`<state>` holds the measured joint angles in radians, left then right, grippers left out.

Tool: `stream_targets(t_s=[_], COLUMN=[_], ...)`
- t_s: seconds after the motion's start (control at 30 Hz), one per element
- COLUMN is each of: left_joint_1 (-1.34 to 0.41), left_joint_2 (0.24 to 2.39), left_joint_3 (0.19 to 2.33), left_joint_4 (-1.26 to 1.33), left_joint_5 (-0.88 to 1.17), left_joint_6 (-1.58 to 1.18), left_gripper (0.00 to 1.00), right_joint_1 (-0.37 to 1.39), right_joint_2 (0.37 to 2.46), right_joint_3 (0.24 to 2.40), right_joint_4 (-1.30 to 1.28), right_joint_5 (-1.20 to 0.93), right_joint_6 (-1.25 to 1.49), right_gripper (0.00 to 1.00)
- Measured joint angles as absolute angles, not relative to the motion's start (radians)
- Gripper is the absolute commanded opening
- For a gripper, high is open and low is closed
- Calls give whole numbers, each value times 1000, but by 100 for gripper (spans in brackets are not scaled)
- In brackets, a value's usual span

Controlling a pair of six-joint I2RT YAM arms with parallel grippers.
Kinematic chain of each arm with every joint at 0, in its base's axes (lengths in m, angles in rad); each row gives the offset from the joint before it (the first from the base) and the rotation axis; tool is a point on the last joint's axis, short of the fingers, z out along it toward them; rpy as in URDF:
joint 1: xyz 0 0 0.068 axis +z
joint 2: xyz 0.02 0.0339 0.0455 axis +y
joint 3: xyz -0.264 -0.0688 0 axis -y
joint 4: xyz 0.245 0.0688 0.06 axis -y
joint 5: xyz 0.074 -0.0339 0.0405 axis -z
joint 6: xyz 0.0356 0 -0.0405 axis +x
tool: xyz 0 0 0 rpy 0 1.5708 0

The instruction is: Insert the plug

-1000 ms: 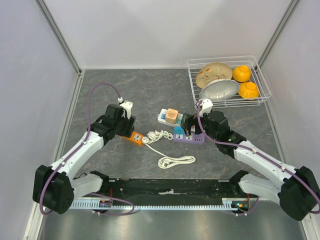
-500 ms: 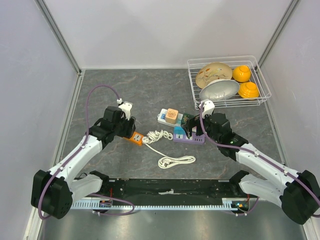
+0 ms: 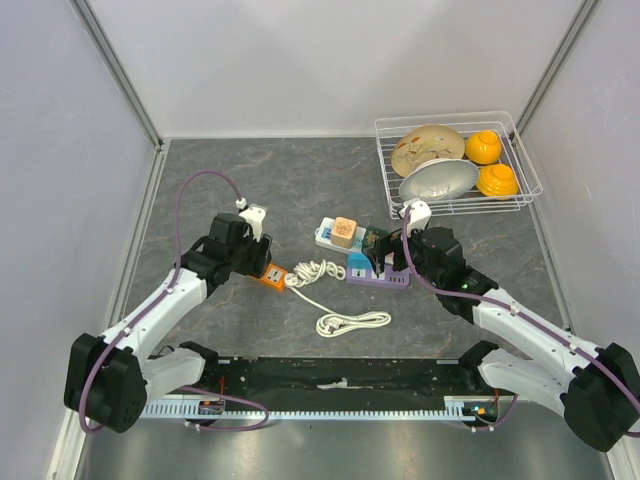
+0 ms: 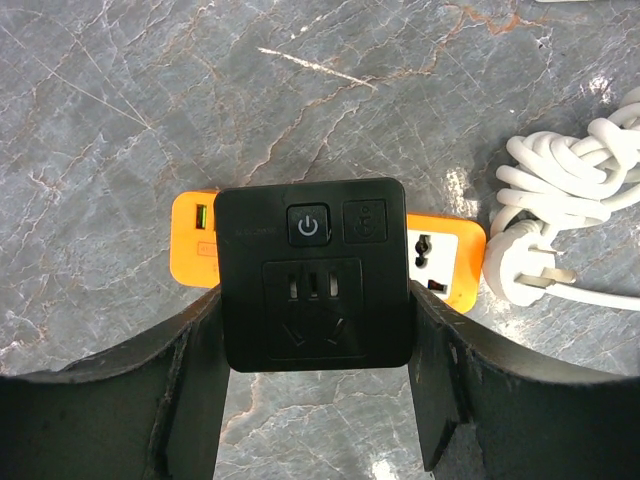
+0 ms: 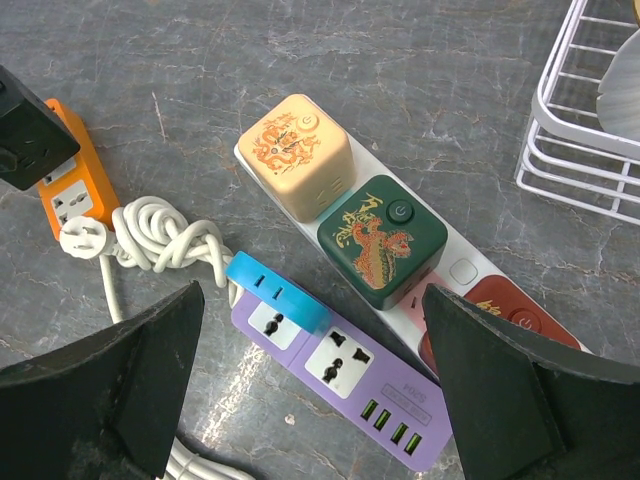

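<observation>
My left gripper [image 4: 315, 345] is shut on a black cube adapter plug [image 4: 313, 275], with a finger against each side of it. It holds the cube just over the orange power strip [image 4: 445, 255], which lies on the grey table [image 3: 270, 276]. The strip's white plug [image 4: 515, 270] and coiled white cord [image 3: 330, 295] lie to its right. My right gripper [image 5: 315, 380] is open and empty above the purple power strip [image 5: 350, 370]. The black cube also shows at the left edge of the right wrist view [image 5: 25, 130].
A blue adapter [image 5: 275, 290] sits on the purple strip's left end. Behind it a white strip [image 5: 460, 272] carries a beige cube [image 5: 295, 150], a green cube [image 5: 380, 240] and a red one. A wire basket [image 3: 450, 118] with bowls stands at the back right.
Both arms have shifted only slightly. The left gripper still holds the black cube over the orange strip, and the right gripper has stayed open over the purple strip.
</observation>
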<state>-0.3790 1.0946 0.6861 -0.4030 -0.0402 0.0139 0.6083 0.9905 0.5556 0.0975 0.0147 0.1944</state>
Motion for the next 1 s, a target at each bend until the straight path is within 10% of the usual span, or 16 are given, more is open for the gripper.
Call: stream_targets(t_s=[1.0], left_joint_1=[-372], left_joint_2=[1166], left_joint_3=[734], left_joint_4=[-233], left_joint_5=[72], left_joint_6=[-14], left_gripper=[2], right_joint_1=[605], right_joint_2=[992], right_joint_3=[531], right_joint_4=[148], right_joint_5=[-154], right_joint_6=[150], right_gripper=[98])
